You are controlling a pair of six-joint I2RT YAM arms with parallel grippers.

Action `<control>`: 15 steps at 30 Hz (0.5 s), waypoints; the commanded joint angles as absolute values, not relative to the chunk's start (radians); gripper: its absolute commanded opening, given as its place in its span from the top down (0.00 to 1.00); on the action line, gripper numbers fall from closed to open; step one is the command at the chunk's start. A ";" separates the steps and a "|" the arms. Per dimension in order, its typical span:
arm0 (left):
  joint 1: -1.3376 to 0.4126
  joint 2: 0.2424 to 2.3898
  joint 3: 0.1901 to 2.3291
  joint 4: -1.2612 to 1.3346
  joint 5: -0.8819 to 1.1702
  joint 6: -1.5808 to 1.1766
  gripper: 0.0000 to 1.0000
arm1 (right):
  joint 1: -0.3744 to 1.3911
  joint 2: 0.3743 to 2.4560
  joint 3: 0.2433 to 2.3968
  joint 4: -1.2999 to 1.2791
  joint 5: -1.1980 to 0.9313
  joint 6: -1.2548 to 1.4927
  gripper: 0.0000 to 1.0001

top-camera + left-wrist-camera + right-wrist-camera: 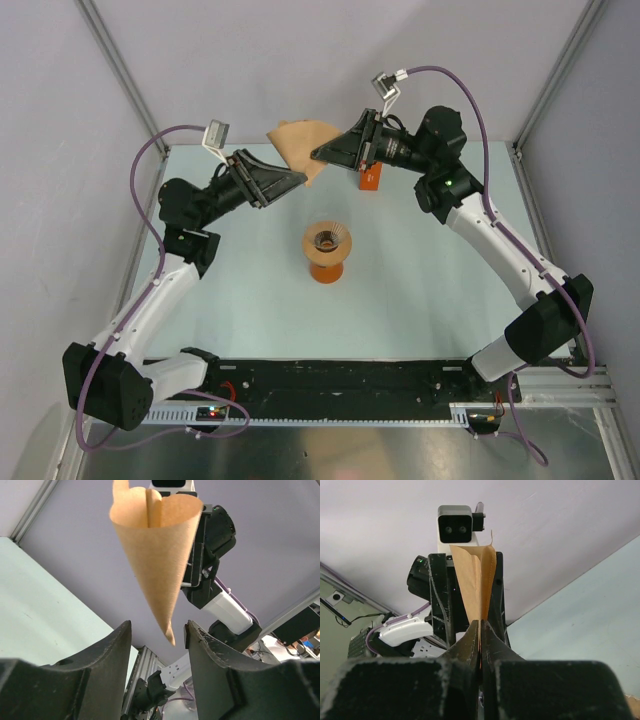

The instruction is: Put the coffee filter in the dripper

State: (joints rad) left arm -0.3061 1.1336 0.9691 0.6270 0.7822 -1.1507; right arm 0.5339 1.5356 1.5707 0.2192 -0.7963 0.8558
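Hanging at upper centre, apart from the dripper (328, 240), the coffee filter (298, 145) is pinched by the right pincer (320, 154); the left pincer (298, 179) is spread. The paper is judged light and crushable, best gripped at the rim.

The dripper (328, 240) sits on a beaker (326, 269) (coffee filter (298, 148) behind it).

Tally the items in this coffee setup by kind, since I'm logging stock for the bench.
Coffee filter: 1
Dripper: 1
Orange beaker: 1
Orange box: 1
Total: 4
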 commanded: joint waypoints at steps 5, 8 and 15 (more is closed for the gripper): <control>-0.289 1.110 1.006 0.589 0.759 -1.077 0.51 | 0.544 1.514 1.566 0.235 -0.819 0.869 1.00; -0.279 1.110 1.008 0.588 0.757 -1.074 0.51 | 0.543 1.511 1.561 0.227 -0.820 0.869 1.00; -0.269 1.104 1.018 0.586 0.766 -1.071 0.53 | 0.538 1.502 1.541 0.217 -0.822 0.861 1.00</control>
State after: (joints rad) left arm -0.2764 1.1328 0.9710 0.5720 0.7681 -1.0981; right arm 0.5392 1.5352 1.5475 0.2073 -0.8062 0.8635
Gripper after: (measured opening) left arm 0.484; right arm 0.010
